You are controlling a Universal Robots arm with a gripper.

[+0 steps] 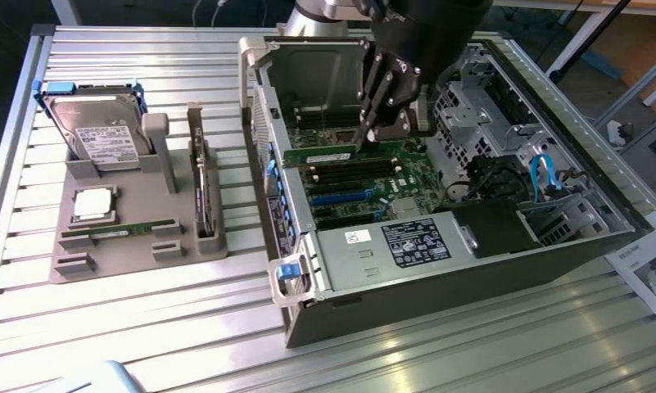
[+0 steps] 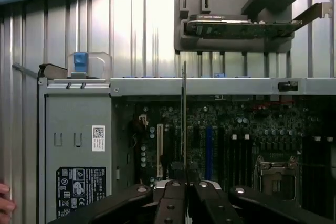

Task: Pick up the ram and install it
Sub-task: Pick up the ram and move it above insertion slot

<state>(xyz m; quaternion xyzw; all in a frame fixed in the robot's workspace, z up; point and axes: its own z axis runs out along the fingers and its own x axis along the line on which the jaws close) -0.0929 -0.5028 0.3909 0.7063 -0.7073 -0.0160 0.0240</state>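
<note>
Exterior view: the gripper (image 1: 385,131) hangs above the open computer case (image 1: 415,270), fingers pinched narrow on one end of the ram (image 1: 322,154). The green strip lies level over the motherboard (image 1: 355,192) slots; it does not touch them.

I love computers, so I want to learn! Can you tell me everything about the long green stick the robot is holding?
The ram is a slim, long green circuit board with a white label. It is held on edge above the open computer case, over the long slots of the motherboard. The shut gripper pinches it from above. It does not touch a slot.
</note>
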